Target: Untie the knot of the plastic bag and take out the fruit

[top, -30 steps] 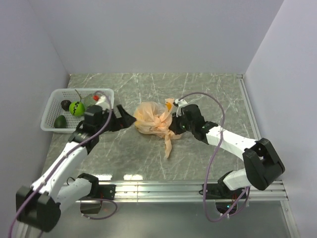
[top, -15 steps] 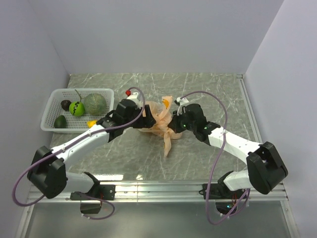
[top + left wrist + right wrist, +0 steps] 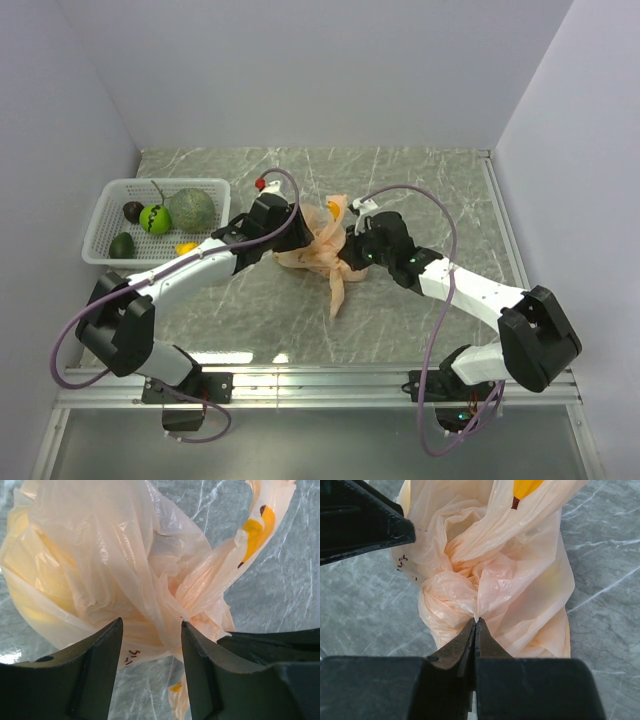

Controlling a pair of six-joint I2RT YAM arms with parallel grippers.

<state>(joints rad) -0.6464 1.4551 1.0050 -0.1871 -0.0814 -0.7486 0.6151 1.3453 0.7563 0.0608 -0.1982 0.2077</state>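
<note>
From above, the bag lies mid-table, between the two arms. The left gripper is at its left side and the right gripper at its right, both against the film. The knot sits between them, and a loose tail of film trails toward the near edge. A basket with a melon and green fruit stands well apart at the far left.

Left wrist: the left gripper stands half open, one finger on each side of the gathered film just below the knot. The right-hand finger touches the film; whether the film is squeezed cannot be told. Yellow fruit shows through the bag's left side.

Right wrist: the right gripper is closed, its tips meeting on a pinch of film at the near foot of the knot. The bag bulges beyond and to either side. A left finger juts in at the upper left, close to the bag.
</note>
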